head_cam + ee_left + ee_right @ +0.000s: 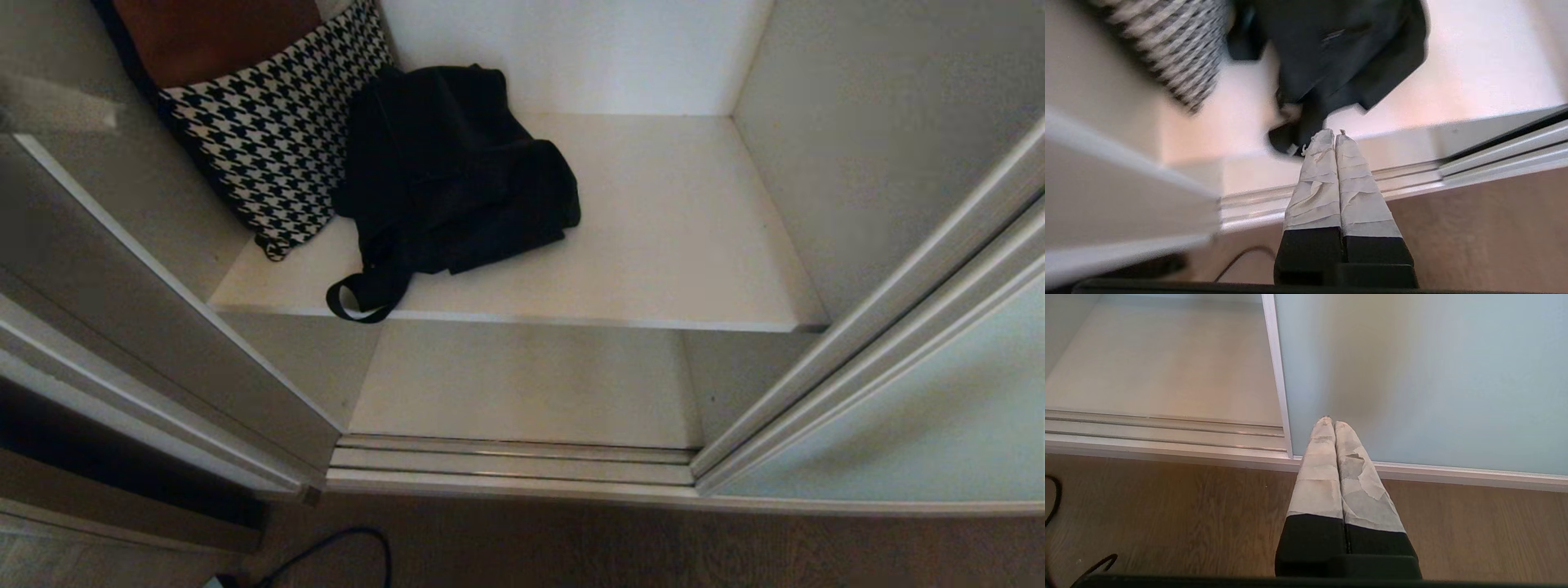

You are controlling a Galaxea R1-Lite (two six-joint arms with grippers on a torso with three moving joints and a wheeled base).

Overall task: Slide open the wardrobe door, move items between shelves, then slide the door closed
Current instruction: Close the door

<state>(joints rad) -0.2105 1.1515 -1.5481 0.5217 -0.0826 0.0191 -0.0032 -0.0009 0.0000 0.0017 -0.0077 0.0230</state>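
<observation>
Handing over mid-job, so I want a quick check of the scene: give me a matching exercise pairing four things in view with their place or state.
Things:
1. houndstooth cushion
2. black drawstring bag
3. left gripper
4. sliding wardrobe door

Places or states:
A. slid aside at the right of the opening
B. leaning against the left wardrobe wall
C. slumped on the upper shelf, a strap over its front edge
D. shut on nothing, in front of the shelf edge

Pairs: 1-B, 2-C, 3-D, 4-A

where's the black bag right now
In the head view the black bag lies left of centre on the upper shelf, against the houndstooth cushion, its strap over the front edge.
</observation>
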